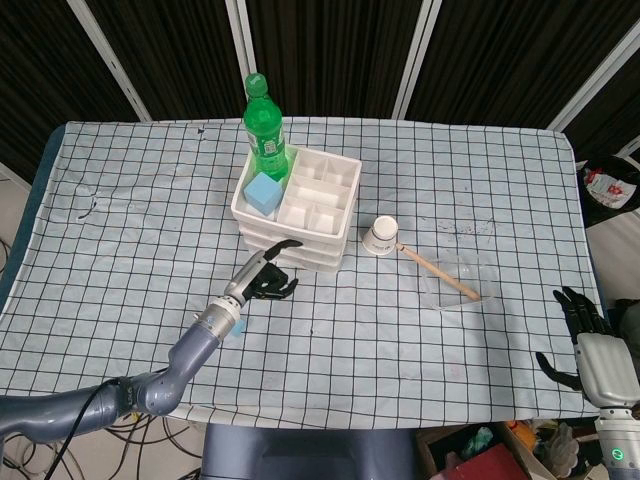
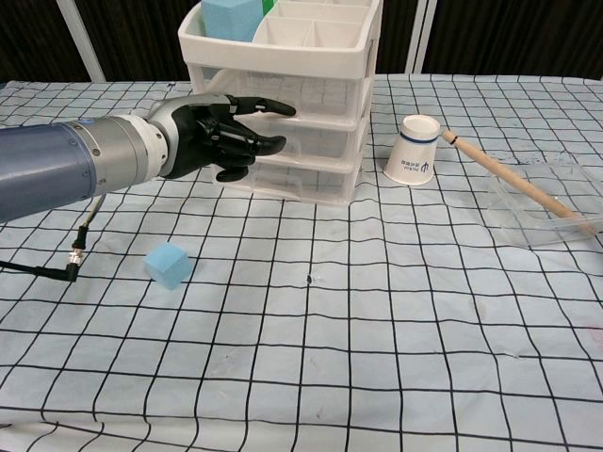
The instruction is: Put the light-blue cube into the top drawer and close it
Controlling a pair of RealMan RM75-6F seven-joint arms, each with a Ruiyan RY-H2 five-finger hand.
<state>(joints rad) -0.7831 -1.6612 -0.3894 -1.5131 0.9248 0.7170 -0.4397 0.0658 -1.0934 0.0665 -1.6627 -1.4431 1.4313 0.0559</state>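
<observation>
The left hand (image 2: 221, 132) is raised in front of the white drawer unit (image 2: 311, 122), level with the top drawer (image 2: 320, 94). One finger extends toward the drawer front; the remaining fingers are curled inward and hold nothing. Contact between the extended fingertip and the drawer face cannot be confirmed from either view. The top drawer appears closed.

The light-blue cube (image 2: 169, 265) lies on the checked tablecloth (image 2: 377, 330), below the left forearm and well apart from the drawer unit. In the head view it is mostly hidden by the wrist. A second, larger blue block (image 1: 264, 192) sits in the open tray on top of the unit, beside a green bottle (image 1: 265, 125) — it is not the object on the table.

The right hand (image 1: 583, 345) hovers at the table's right edge, fingers spread, holding nothing.

Handling assessment: the cube looks like lightweight foam — soft, slightly compressible, matte and not slippery, not fragile. Recommended hold: thumb against one vertical face, fingers against the opposite face, with light pressure to avoid squashing or ejecting it.

Also present: a paper cup (image 2: 415, 151) standing upside down, a wooden stick (image 2: 518, 184) and a clear plastic container (image 2: 551, 202).
</observation>
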